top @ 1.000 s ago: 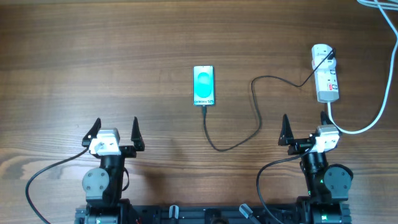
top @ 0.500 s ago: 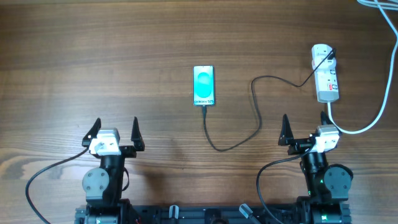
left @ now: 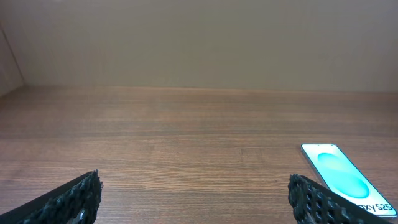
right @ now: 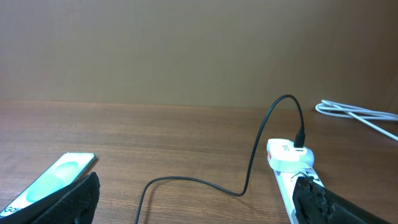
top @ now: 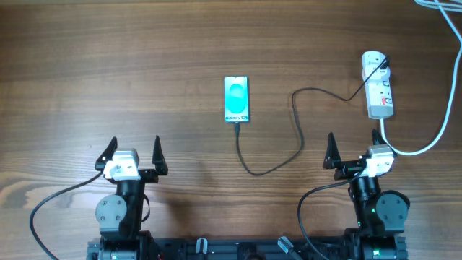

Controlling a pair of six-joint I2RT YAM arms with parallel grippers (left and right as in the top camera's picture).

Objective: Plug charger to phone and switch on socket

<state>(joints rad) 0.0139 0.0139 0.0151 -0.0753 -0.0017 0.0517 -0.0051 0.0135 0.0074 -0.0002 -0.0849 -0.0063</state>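
Phone (top: 237, 99) lies flat mid-desk, screen up and lit cyan, short end toward the robot. Charger (top: 249, 172) runs from the phone's near edge, loops toward the robot, climbs right and ends at the socket (top: 377, 87) on the far right of the desk (top: 108, 58).

Status as I read it:
- Cable end at the socket looks seated. The right wrist view shows the black lead dropping into the top of the white strip.
- Cable end at the phone: overhead shows it meeting the bottom edge, so probably plugged. I can't confirm it's fully home; the plug tip is too small to see.
- Socket switch: red markings visible, but I can't tell on or off from any view.

Left tool (top: 134, 148): fingers spread apart, nothing between them, parked at the near edge, left of and well apart from the phone. Right tool (top: 353, 148): also spread and empty, parked near the right edge, on the robot's side of the socket, with the thick white cord (top: 415, 152) passing just beside it.

Judgement: the plug step appears done and the switch is either the only thing left or already flipped. If it's left, it suits the right arm, which is closest. Watch the white cord and the black loop on the approach, since snagging either could drag the strip or pull the phone plug.
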